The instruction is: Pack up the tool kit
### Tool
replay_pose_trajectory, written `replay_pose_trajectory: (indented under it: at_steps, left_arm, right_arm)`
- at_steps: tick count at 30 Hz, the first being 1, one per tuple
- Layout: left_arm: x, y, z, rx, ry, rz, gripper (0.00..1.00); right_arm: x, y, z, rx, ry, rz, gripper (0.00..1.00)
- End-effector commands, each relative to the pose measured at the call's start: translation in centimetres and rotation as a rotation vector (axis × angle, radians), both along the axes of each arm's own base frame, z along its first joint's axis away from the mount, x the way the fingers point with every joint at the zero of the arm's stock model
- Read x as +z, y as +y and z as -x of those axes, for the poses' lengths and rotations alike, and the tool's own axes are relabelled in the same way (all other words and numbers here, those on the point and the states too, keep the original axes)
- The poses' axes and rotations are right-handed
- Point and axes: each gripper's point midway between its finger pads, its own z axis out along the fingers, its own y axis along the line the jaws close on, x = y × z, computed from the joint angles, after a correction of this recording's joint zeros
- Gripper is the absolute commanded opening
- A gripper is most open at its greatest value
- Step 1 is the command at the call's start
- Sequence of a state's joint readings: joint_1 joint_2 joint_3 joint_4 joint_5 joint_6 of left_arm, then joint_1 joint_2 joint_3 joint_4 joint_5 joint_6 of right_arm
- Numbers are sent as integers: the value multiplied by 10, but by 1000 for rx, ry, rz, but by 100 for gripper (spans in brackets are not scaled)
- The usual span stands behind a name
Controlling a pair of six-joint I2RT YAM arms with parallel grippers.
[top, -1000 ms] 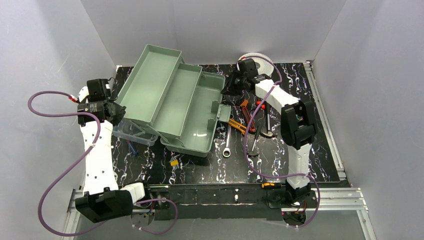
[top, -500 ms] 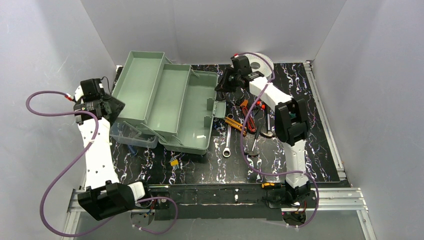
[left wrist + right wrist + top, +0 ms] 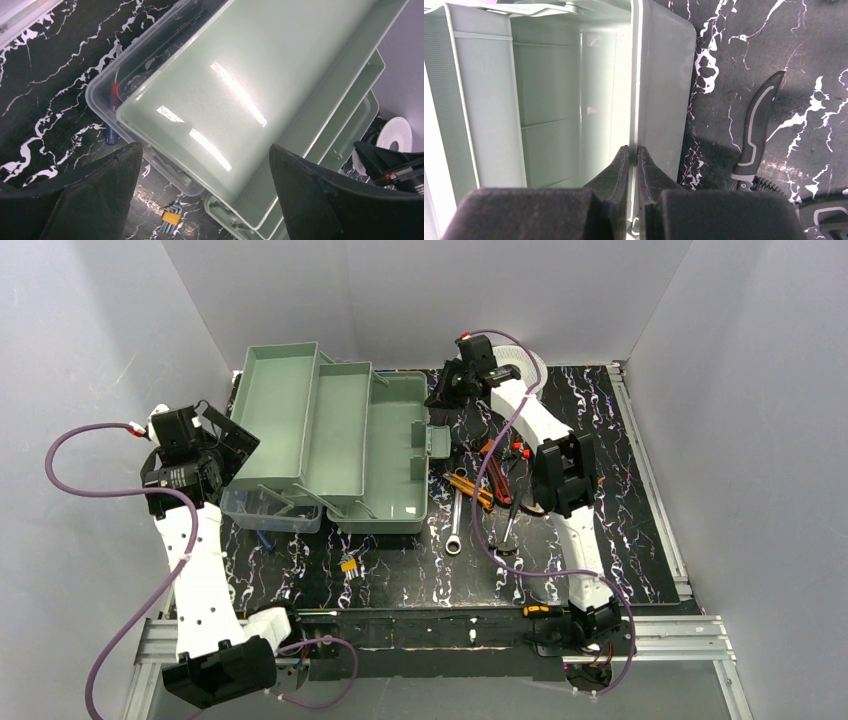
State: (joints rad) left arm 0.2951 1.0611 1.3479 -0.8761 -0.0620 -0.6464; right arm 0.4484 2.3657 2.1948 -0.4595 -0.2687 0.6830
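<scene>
The green tool box [image 3: 395,465] stands open at the back left, its two stepped trays [image 3: 280,410] swung out to the left. My left gripper [image 3: 235,445] hovers open just left of the outer tray, touching nothing; from its wrist the fingers [image 3: 300,200] stand wide above that tray [image 3: 260,75]. My right gripper [image 3: 437,398] is shut on the box's right wall at the back corner; its wrist view has both pads [image 3: 623,165] pinching the thin rim [image 3: 634,75]. Loose tools lie right of the box: a wrench [image 3: 454,525], orange pliers [image 3: 470,487], red-handled screwdrivers [image 3: 517,452].
A clear plastic bin [image 3: 270,512] sits partly under the trays, with a blue and red item lying partly under it. A yellow hex key set [image 3: 349,565] lies in front of the box. A white roll [image 3: 520,362] stands at the back. A black-grey handle [image 3: 756,125] lies beside the box wall.
The left gripper opened beside the outer tray. The right gripper, still shut on the box wall, swung the box leftward so it sits squarer.
</scene>
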Motion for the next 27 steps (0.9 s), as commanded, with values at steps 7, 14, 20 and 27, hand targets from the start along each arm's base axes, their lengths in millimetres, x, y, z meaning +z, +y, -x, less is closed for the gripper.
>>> replay_pose_trajectory:
  at_steps: [7,14,20,27]
  left_arm:
    - [11,-35,25,-261,-39,-34,98]
    - [-1,-37,75,-154,43,-10,98]
    - [-23,-16,110,3,152,-69,98]
    - [-78,-29,121,98,254,87,64]
  right_arm:
    - [97,-16,-11,20,-182,-111,44]
    - [119,-33,13,0,-213,-81,51]
    - [112,-41,45,5,-209,-106,51]
    - [100,-55,66,-17,-217,-96,51]
